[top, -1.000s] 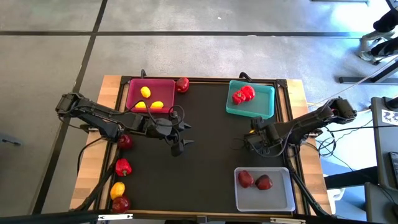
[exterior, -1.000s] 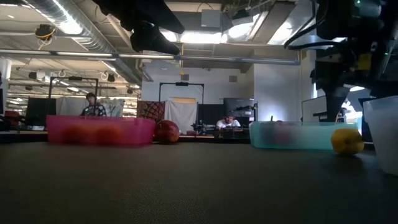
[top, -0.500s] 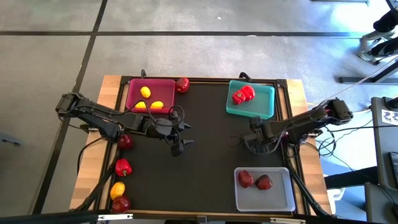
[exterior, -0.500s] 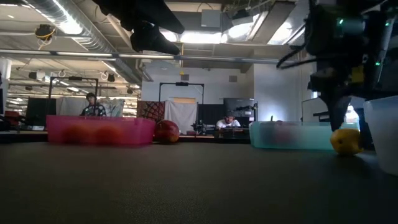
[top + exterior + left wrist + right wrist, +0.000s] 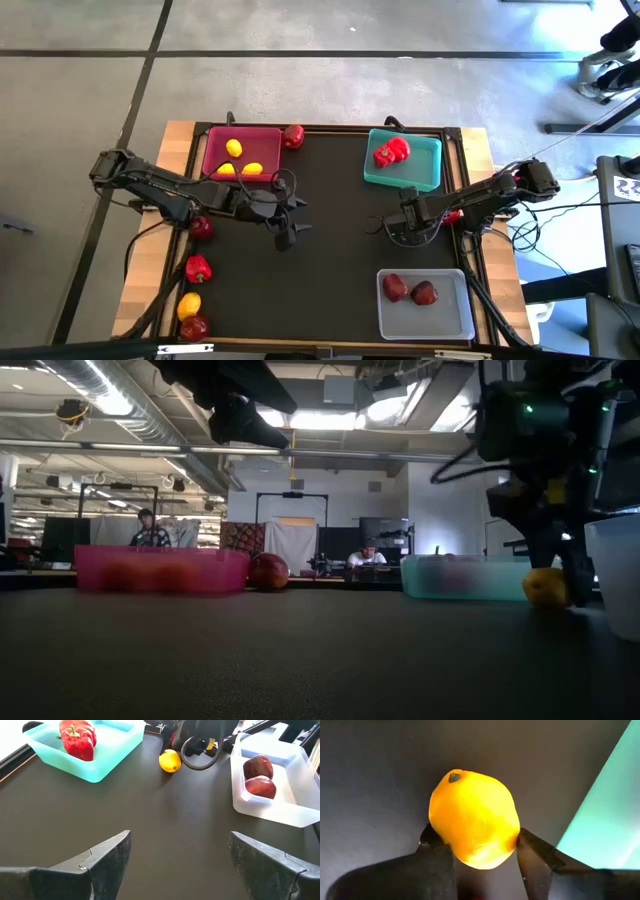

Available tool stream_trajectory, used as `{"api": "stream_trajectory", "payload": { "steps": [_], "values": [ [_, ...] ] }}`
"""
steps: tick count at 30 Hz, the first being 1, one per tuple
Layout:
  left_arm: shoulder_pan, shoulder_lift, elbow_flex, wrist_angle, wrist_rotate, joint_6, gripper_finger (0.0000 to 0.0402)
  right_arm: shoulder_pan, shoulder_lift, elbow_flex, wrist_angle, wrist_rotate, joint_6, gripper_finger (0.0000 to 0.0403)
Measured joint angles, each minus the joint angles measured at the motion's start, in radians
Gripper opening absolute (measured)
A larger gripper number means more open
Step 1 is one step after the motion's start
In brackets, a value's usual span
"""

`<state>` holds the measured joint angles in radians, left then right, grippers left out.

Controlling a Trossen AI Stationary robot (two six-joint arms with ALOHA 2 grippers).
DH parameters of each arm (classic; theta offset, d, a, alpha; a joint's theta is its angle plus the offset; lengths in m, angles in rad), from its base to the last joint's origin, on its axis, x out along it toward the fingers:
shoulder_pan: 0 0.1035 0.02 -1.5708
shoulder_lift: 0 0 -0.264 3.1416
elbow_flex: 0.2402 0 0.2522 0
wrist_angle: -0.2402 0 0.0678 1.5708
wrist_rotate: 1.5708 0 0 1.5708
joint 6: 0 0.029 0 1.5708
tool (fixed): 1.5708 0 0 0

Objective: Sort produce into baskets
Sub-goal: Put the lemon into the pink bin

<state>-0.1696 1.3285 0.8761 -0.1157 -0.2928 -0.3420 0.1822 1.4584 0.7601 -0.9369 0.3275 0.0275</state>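
A yellow lemon (image 5: 474, 817) lies on the black mat near the teal basket (image 5: 405, 160), which holds red peppers (image 5: 391, 151). It also shows in the low view (image 5: 545, 588) and the left wrist view (image 5: 170, 761). My right gripper (image 5: 480, 855) stands over it, shut on it. My left gripper (image 5: 175, 865) hangs open and empty above the mat's middle left (image 5: 285, 218). The pink basket (image 5: 242, 152) holds lemons. The clear basket (image 5: 425, 303) holds two dark apples. My right gripper pinches the lemon's two sides (image 5: 512, 837) between its two fingers (image 5: 535, 855), which come from above and point down. The lemon's stem end (image 5: 454, 777) points away from the fingers. In the low view the lemon rests on the mat.
A dark apple (image 5: 293, 136) lies beside the pink basket. Along the black mat's left edge lie an apple (image 5: 201, 228), a pepper (image 5: 198, 268), a lemon (image 5: 189, 305) and another apple (image 5: 194, 327). People sit in the room behind.
My right gripper has come down and gone a little toward the table's left edge, over the lemon, so that its fingers now stand around it. The lemon has shifted slightly along the mat.
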Motion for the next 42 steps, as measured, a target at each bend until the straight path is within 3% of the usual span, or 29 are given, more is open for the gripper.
{"api": "stream_trajectory", "payload": {
  "steps": [11, 17, 28, 42],
  "values": [
    [0.0, 0.0, 0.0, 0.032, 0.0, 0.023, 0.0326, 0.0, -0.003, 0.206, 0.017, 0.005, 0.036, 0.0095],
    [-0.016, 0.004, 0.0, 0.114, 0.0, 0.139, 0.0326, 0.001, -0.004, 0.305, 0.176, 0.013, 0.028, 0.0095],
    [-0.021, 0.042, 0.0, 0.195, -0.002, 0.188, 0.0326, 0.0, -0.004, 0.321, 0.555, -0.007, -0.035, 0.0095],
    [-0.024, 0.096, 0.0, 0.308, -0.001, 0.189, 0.0326, 0.001, 0.0, 0.321, 0.7, -0.056, -0.027, 0.0095]
  ]
}}
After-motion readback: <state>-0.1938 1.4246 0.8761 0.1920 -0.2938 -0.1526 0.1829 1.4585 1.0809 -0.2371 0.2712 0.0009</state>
